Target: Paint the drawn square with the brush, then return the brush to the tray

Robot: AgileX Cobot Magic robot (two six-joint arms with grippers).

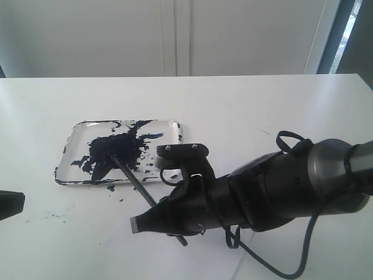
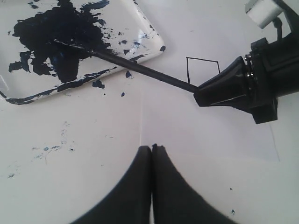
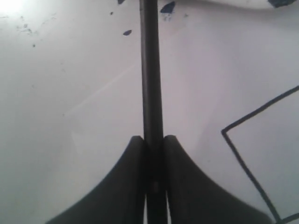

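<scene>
Two things could spoil this from here, by my judgement. Your right gripper (image 3: 153,140) has its fingers clamped on the long thin black brush (image 1: 137,186) near its rear end. The dark tip lies far out, in the navy paint blotch of the flat clear tray with rounded corners (image 1: 175,125). With so long a lever on a slim round handle, the brush may twist or slide in the jaws once the tip presses down, and your stroke would wander. A loaded tip may also drip, or drag across the tray's rim and shift the tray as you lift away.

The small square drawn in thin black line (image 2: 202,70) is blank. It sits just beside the right gripper, near the tray's corner. It is small, so a heavy load of paint could easily spill over its lines. In the exterior view your arm hides it, so steer by the wrist views.

Your left gripper (image 2: 152,148) hangs well clear with its fingers together and holding nothing.

You are working on a plain white tabletop (image 1: 262,105), already flecked with dark blue paint specks (image 2: 98,84) beside the tray. Behind it stand pale wall panels (image 1: 175,35).
</scene>
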